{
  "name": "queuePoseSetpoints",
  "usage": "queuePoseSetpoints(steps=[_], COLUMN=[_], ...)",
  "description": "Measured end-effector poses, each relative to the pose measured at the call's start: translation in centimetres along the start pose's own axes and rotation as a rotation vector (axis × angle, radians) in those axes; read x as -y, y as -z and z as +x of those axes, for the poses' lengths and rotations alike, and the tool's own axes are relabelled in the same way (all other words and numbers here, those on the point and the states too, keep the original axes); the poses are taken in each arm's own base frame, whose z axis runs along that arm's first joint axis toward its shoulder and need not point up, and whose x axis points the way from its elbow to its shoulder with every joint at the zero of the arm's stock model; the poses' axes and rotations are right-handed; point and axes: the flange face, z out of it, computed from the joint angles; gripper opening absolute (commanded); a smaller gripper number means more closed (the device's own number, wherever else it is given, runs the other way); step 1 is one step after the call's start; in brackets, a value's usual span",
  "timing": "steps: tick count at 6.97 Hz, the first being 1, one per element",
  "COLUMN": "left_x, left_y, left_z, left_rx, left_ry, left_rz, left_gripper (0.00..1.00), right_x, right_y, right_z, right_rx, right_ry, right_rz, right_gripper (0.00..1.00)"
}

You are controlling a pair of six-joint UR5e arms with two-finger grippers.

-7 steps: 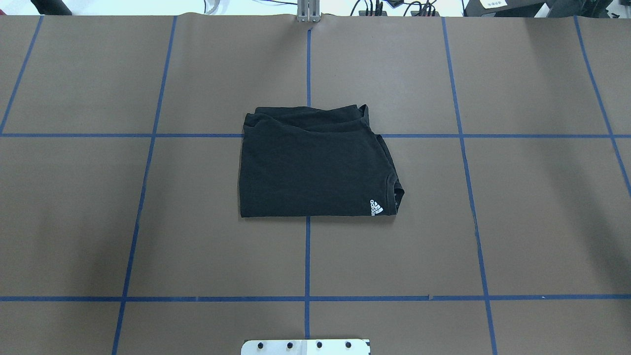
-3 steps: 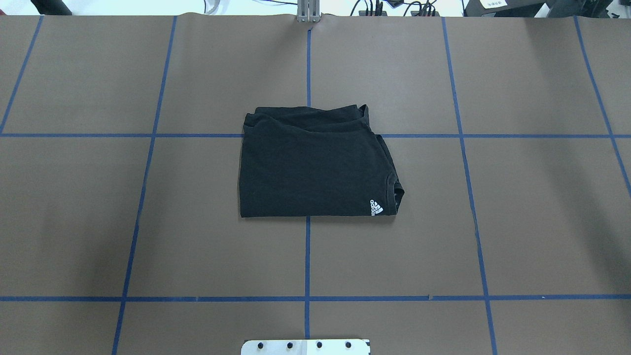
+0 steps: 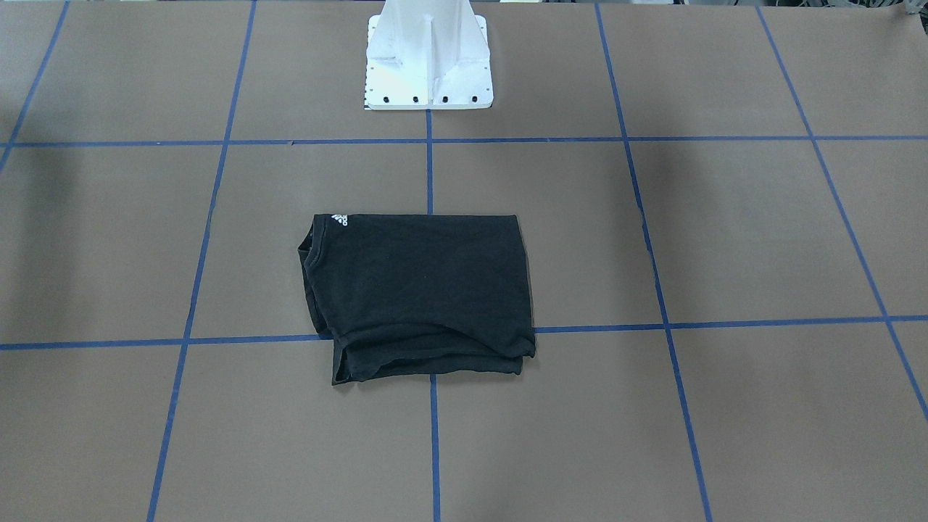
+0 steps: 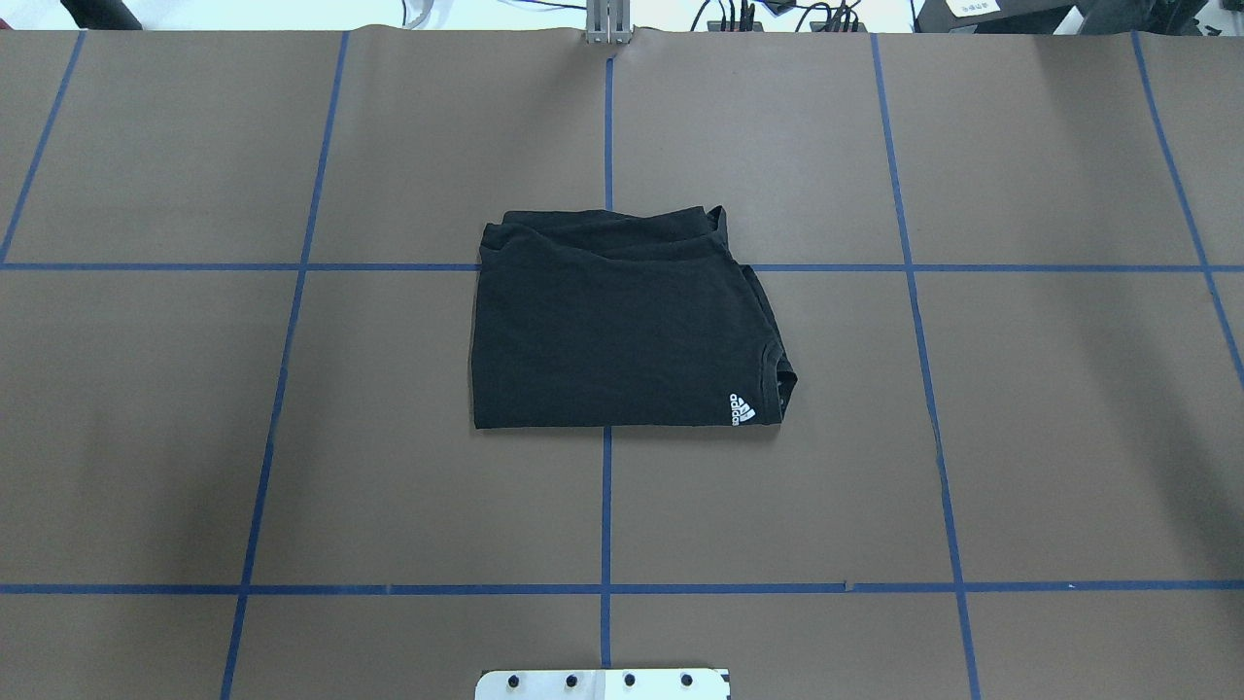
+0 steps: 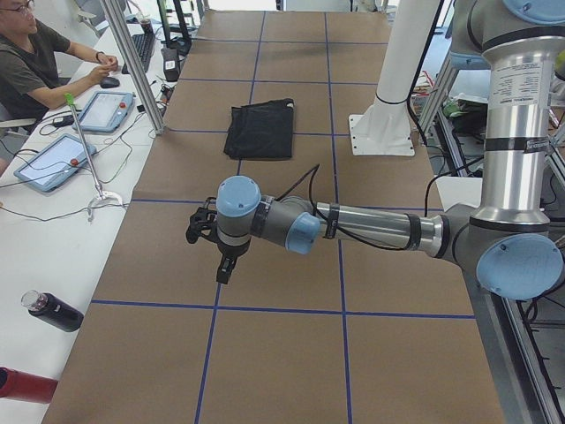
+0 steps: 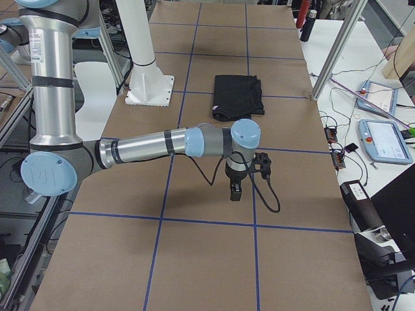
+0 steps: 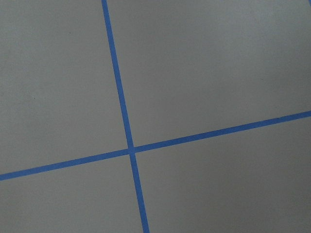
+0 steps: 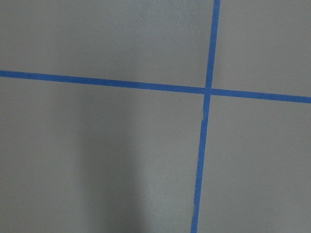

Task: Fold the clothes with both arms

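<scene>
The T-shirt (image 4: 622, 331) is lying in the middle of the tabletop (image 4: 1069, 437), folded into a compact rectangle that is straddling the centre tape line (image 4: 605, 506). Its edge toward the robot is running straight and clean, which suggests that this is the fold. The edge toward the operators' side is showing stacked, slightly uneven layers. The white adidas logo (image 4: 742, 409) is sitting at the packet's corner nearest the robot, on the robot's right, beside the collar opening.

Neither arm is reaching over the shirt. The left gripper (image 5: 225, 268) is hanging fingers-down above bare paper toward the tabletop's left end, and the right gripper (image 6: 235, 192) is doing the same toward the right end. Both are well apart from the shirt. Each wrist camera is showing only brown paper and a crossing of blue tape, so both tools are pointing at the surface with no cloth under them.

Whether the fingers are spread or pressed together cannot be told, since only the side views show them. No cloth is hanging from either.

Parking the arms at the ends is probably leaving the packet undisturbed and unobstructed for the fixed cameras. The folding looks finished, or very nearly so, although the layers at the far edge are not lining up.

The white pedestal (image 3: 428, 54) is standing at the robot's edge. A person (image 5: 35, 62) is sitting at a side desk.
</scene>
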Motion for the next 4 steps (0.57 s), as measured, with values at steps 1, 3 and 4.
queuePoseSetpoints(steps=[1,3,4], left_x=[-0.09,-0.14,-0.06], left_y=[-0.03,-0.05,-0.03], left_z=[-0.07,-0.22,-0.31], left_rx=[0.002,0.008,0.018], left_ry=[0.002,0.003,0.002], left_rz=[-0.001,-0.001,0.000], left_gripper=[1.00,1.00,1.00], right_x=[-0.18,-0.89,-1.15], right_y=[-0.27,-0.99,-1.22], right_z=[0.28,0.98,1.24], right_rx=[-0.003,-0.004,-0.005], right_ry=[-0.004,-0.018,-0.024], right_rz=[-0.005,-0.019,-0.024], right_gripper=[1.00,1.00,1.00])
